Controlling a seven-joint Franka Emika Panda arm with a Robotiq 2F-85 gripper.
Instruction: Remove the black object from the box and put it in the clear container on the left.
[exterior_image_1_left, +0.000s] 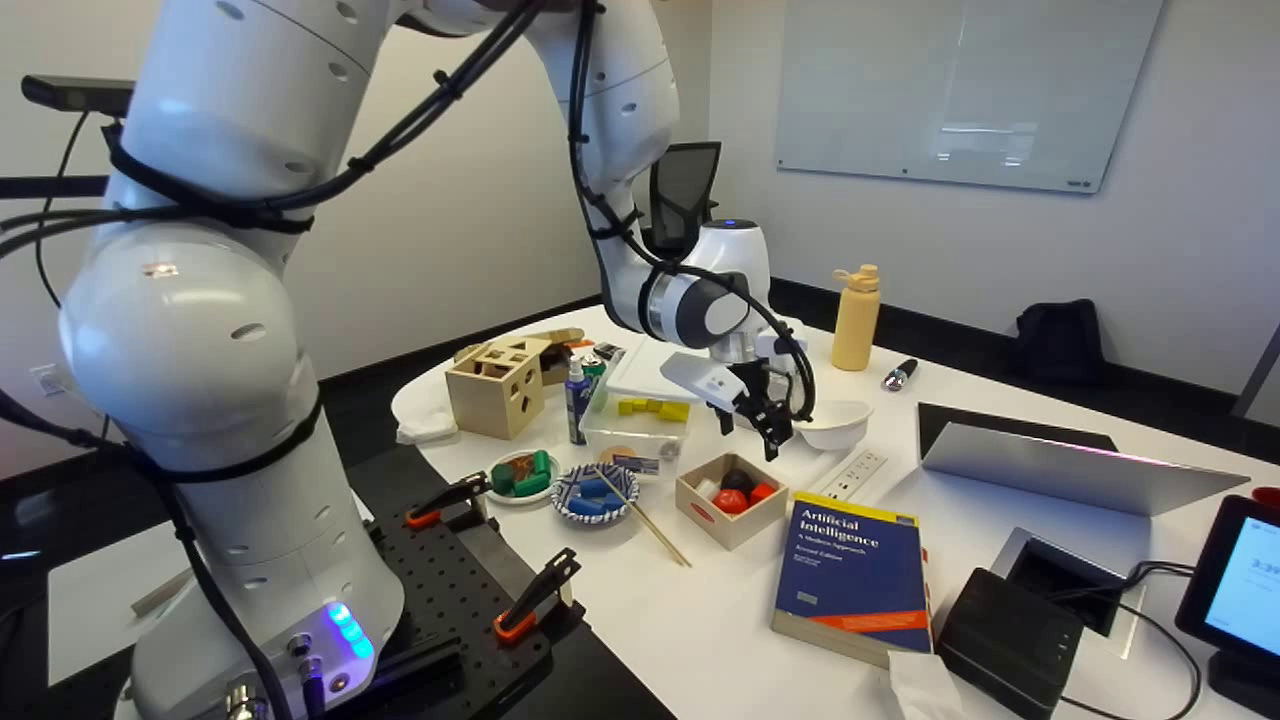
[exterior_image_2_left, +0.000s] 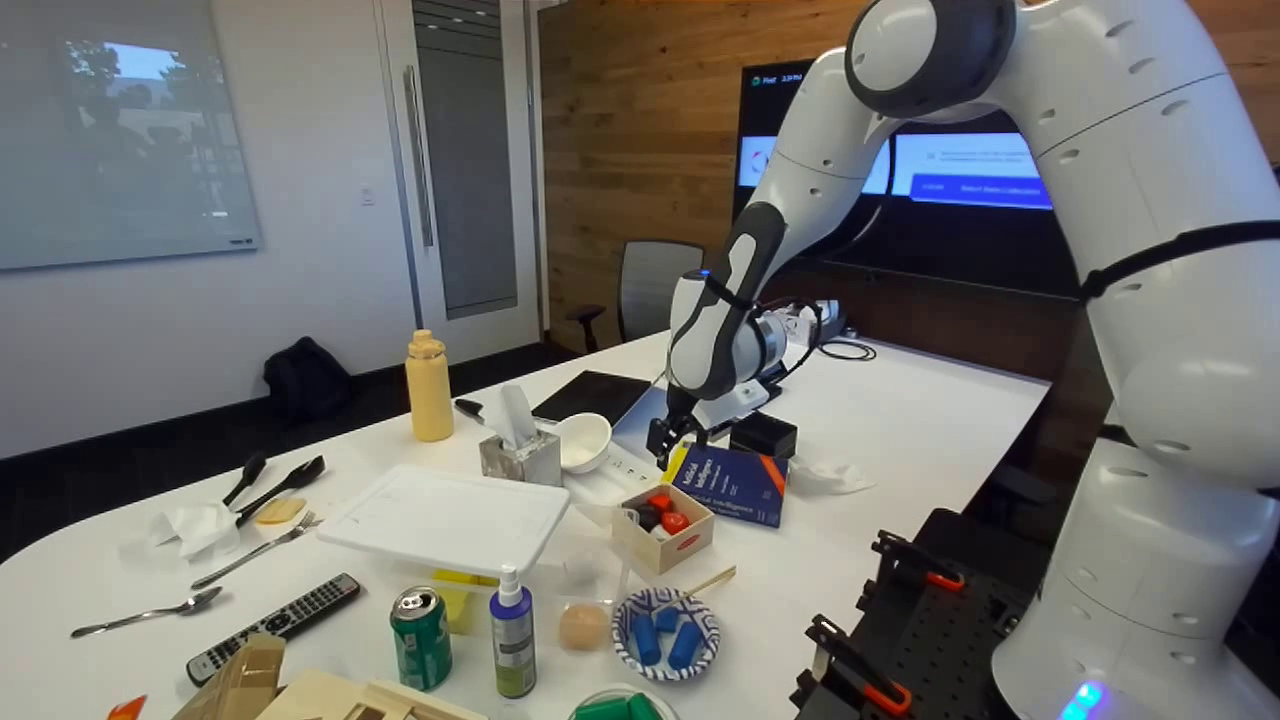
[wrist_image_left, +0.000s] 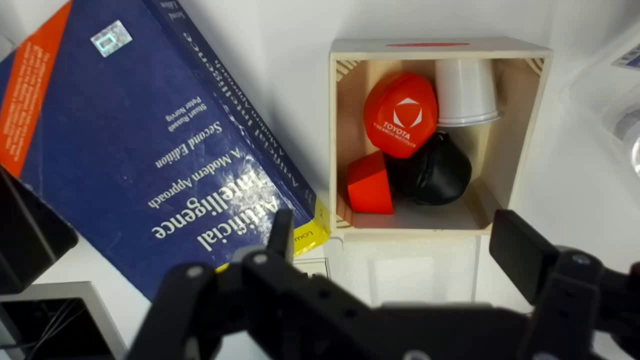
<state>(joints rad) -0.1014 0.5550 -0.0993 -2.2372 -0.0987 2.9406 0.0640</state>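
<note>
"Black glossy rounded object (wrist_image_left: 445, 172): where?"

"In the square pale wooden box (wrist_image_left: 500, 48), beside a red logo-printed piece (wrist_image_left: 400, 112); end effector (wrist_image_left: 395, 231) wide, empty"

"Centre over it, clear the red, then close"

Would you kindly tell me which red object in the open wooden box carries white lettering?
The rounded red piece beside the white cup: it reads "TOYOTA", whereas the angular red block shows no lettering.
</note>
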